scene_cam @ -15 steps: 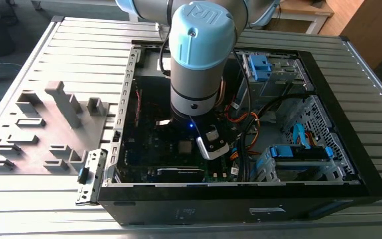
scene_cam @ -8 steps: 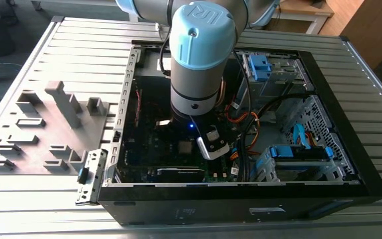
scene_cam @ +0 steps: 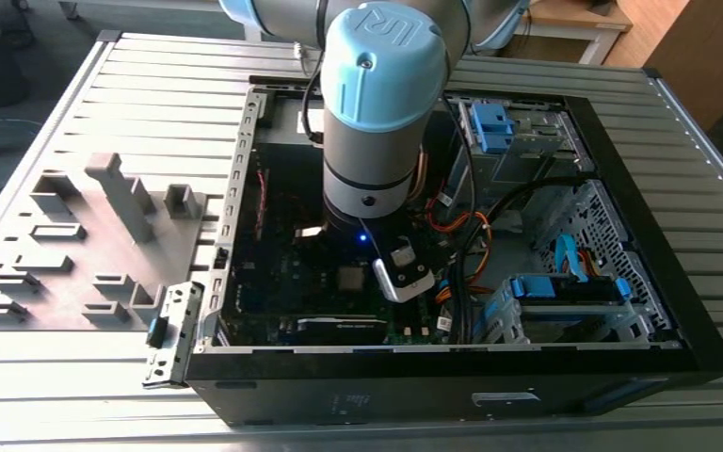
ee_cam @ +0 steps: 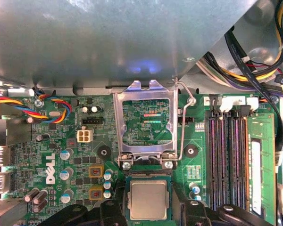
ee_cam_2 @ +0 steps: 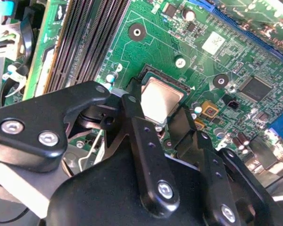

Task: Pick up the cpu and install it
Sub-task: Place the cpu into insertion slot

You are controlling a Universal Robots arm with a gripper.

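Note:
The cpu [ee_cam: 148, 200], a thin square chip with a silver-grey top, lies flat in the motherboard socket [ee_cam: 148, 175]; the second wrist view shows the cpu [ee_cam_2: 161, 99] too. My gripper [ee_cam: 150, 208] is closed on it, with one black finger [ee_cam: 112, 210] on each side and the pads against the chip's edges. In the second wrist view the gripper [ee_cam_2: 155, 106] straddles the chip the same way. In the exterior view the arm [scene_cam: 380, 113] reaches down into the open computer case [scene_cam: 663, 282].
The socket's metal load plate [ee_cam: 146, 120] stands raised, its wire lever [ee_cam: 184, 122] swung up beside it. Memory slots [ee_cam: 228, 155] run along one side and cable bundles [ee_cam: 259, 56] hang near the case wall. A grey fixture block [scene_cam: 86, 245] sits at the exterior view's left.

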